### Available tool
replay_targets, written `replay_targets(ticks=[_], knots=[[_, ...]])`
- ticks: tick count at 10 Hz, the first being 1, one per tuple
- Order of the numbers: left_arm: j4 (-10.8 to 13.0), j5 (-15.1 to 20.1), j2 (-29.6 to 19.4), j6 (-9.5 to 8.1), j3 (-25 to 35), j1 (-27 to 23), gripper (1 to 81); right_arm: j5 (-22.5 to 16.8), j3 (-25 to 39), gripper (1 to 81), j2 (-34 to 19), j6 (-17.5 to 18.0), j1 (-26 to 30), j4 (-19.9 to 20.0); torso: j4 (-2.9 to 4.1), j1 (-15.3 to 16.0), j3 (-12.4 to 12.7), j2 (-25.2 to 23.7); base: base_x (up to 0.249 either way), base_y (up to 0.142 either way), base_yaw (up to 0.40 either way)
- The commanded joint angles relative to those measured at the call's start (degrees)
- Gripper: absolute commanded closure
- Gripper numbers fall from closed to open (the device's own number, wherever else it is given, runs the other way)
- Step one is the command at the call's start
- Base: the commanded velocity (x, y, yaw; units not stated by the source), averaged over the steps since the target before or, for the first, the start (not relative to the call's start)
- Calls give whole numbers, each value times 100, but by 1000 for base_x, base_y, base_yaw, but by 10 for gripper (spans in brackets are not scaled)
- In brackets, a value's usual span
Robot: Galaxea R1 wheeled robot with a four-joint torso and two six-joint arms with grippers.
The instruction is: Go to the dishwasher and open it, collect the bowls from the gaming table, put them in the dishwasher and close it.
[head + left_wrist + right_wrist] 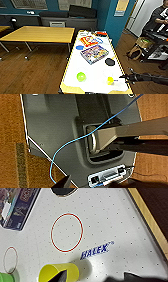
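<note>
Right gripper [124,78] sat at the yellow cup's [110,80] three o'clock, finger state unclear. Lime-green bowl [81,76] was at nine. I'd reach past the cup for it.

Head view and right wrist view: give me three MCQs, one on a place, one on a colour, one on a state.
1. The lime-green bowl sits:
A. on the yellow wooden table
B. on the near end of the white table
C. on the floor

2. The large printed ring on the tabletop is:
A. red
B. blue
C. black

3. The big game box is:
A. standing on edge
B. hanging off the table
C. lying flat

Answers:
1. B, the head view shows the bowl on the white top near the robot.
2. A, the right wrist view shows a red outline.
3. C, the box's printed face points up mid-table.
</note>
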Motion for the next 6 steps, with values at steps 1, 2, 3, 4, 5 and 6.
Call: replay_targets(ticks=[1,2,3,4,5,6], knots=[[-22,319,-5,-2,20,-47,10,-188,-50,10,-203,28,1102,267,0,0,0,0,0,0,0],[-31,319,-14,-11,20,-47,10,-232,-67,10,-115,37,1164,258,0,0,0,0,0,0,0],[-31,319,-14,-2,20,-47,10,-276,-129,10,35,37,1191,240,0,2,0,0,0,0,0],[-31,319,-14,-11,11,-47,10,-276,-312,10,253,37,1156,258,0,2,0,0,0,0,0],[-66,319,-22,-2,11,-47,10,-276,-470,10,429,28,1095,258,0,2,0,2,0,0,0],[-66,319,-23,-2,11,-47,10,-276,-602,10,551,28,1015,258,0,2,0,2,0,0,0]])
